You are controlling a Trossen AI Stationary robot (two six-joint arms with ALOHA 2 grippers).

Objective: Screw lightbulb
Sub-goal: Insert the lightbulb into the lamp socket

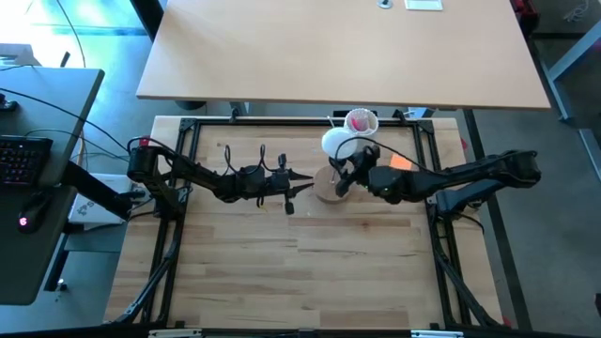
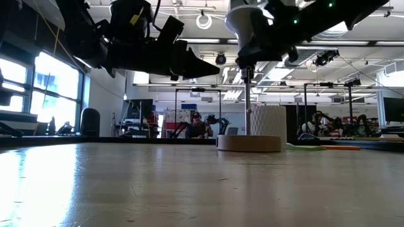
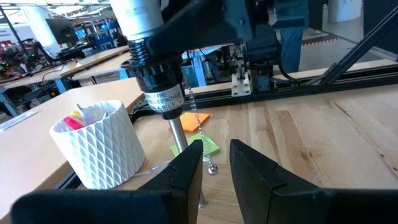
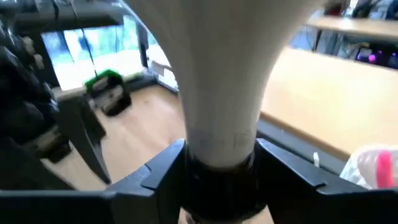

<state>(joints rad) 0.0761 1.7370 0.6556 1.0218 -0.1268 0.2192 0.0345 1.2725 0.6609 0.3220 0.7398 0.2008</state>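
The white lightbulb [image 2: 248, 25] stands upright with its screw base in the black socket [image 3: 159, 81]. The socket tops a thin metal rod [image 2: 247, 107] that rises from a round wooden base [image 2: 249, 143]. My right gripper [image 4: 219, 155] is opening around the bulb; it also shows in the high view [image 1: 349, 171]. My left gripper [image 3: 216, 163] is open and empty, just left of the lamp at about socket height. It also shows in the high view [image 1: 299, 187]. The rod passes behind one of its fingers. My right gripper is letting go of the bulb's narrow neck [image 4: 217, 134] between its two fingers [image 4: 163, 171], just above the black socket. The fingers come from the table's right, across the neck. The bulb stands upright, globe up, its base in the socket.
A white ribbed cup [image 3: 99, 146] with pink contents stands just behind the lamp; it also shows in the high view [image 1: 362, 122]. Green and orange paper notes [image 3: 198, 134] lie near the base. Black frame rails run along the far edge. Bare wooden tabletop [image 1: 300, 272] lies toward the near edge.
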